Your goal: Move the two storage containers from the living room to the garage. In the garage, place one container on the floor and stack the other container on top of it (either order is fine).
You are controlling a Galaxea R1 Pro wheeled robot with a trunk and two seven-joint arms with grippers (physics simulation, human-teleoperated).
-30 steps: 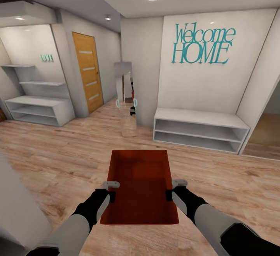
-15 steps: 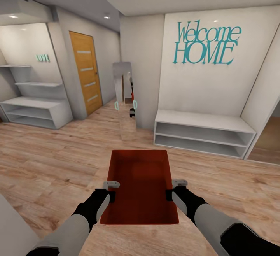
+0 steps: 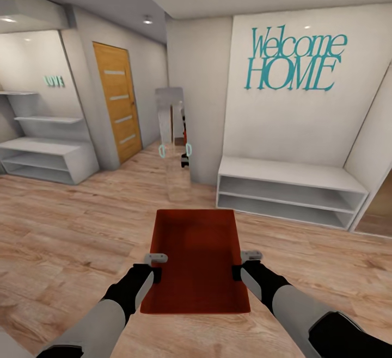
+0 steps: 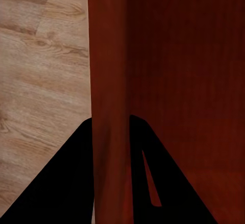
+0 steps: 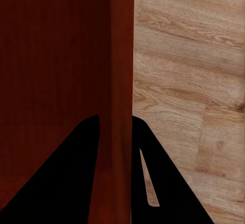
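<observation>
The matte orange-red rectangular topless bin (image 3: 196,260) hangs between the grippers above pale wood plank flooring (image 3: 65,227). The left gripper (image 3: 157,266) and right gripper (image 3: 239,265) each pinch a side wall; inner fingers are hidden.

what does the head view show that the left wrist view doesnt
Head view alone: both arms, the right gripper on the container's right side wall, the Welcome HOME lettering, a white low shelf, a wood door and a mirror.
Left wrist view alone: the left gripper close up, its fingers straddling one wall of the storage container, one inside, one outside.
Both: the orange-red container, the left gripper and the light wood plank floor.
</observation>
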